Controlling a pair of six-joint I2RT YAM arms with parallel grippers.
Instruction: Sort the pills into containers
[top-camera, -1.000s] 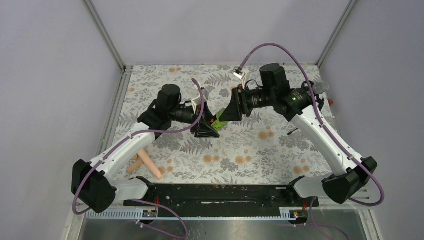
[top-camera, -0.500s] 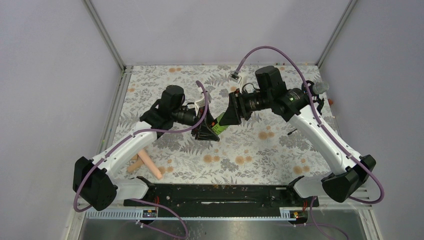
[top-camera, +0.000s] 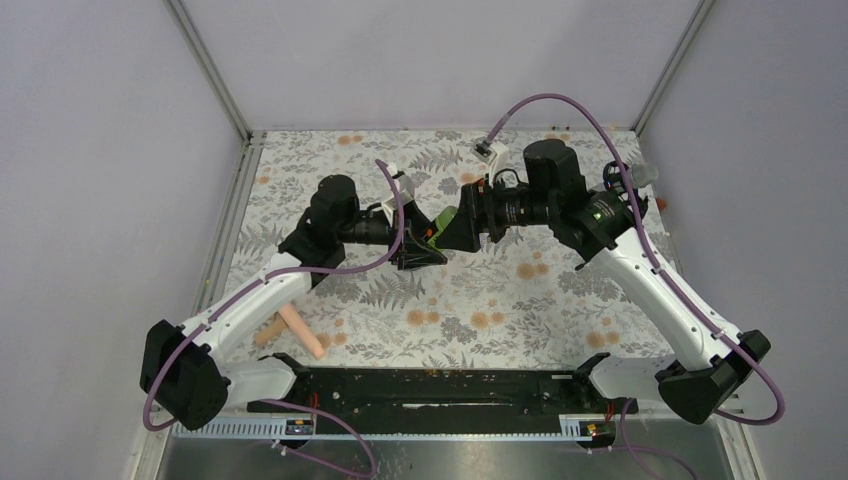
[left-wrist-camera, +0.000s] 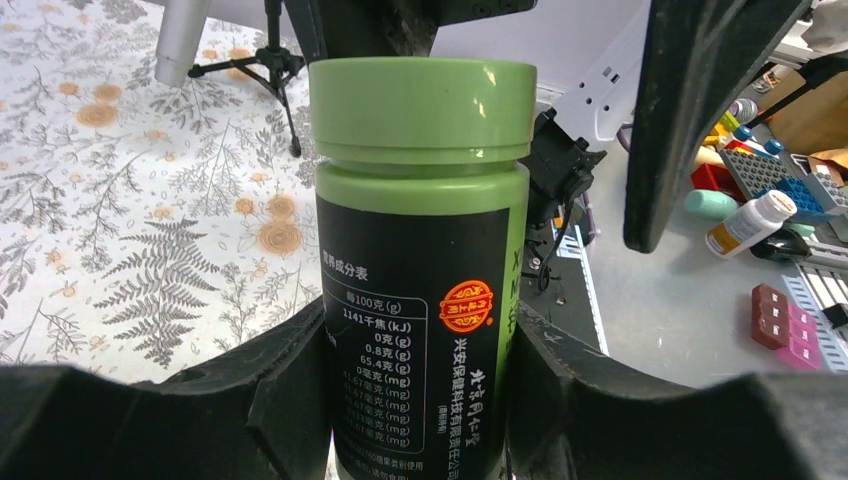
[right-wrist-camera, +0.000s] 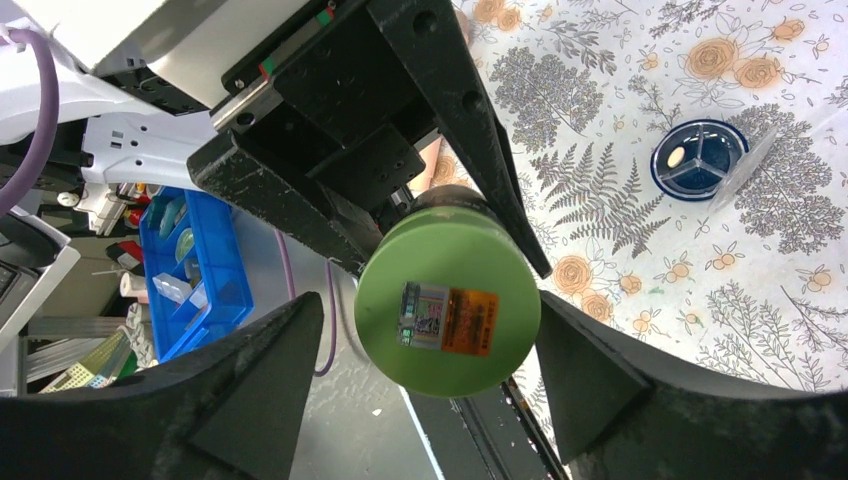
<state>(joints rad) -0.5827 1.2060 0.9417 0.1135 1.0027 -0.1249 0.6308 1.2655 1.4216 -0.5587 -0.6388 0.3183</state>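
The green pill bottle (left-wrist-camera: 420, 300) is held off the floral tabletop (top-camera: 500, 300), clamped low on its labelled body by the L gripper (left-wrist-camera: 415, 375), w/ its green cap (left-wrist-camera: 422, 100) on. The R gripper (right-wrist-camera: 430, 305) is set over that cap, jaws apart, one finger each side & a gap visible on both; no contact w/ the cap is seen. Beyond the bottle, on the tabletop, the dark-blue jar (right-wrist-camera: 656, 172) is seen uncovered, split into three compartments, w/ one pale pill (right-wrist-camera: 677, 157) in one of them. What seems a clear lid (right-wrist-camera: 748, 160) lies just beside it. Peach rods (top-camera: 295, 330) lie well apart from the bottle, toward the L arm's base. Progress is judged early: bottle not yet opened, one pill placed, the rest presumably inside the bottle & left to be sorted.
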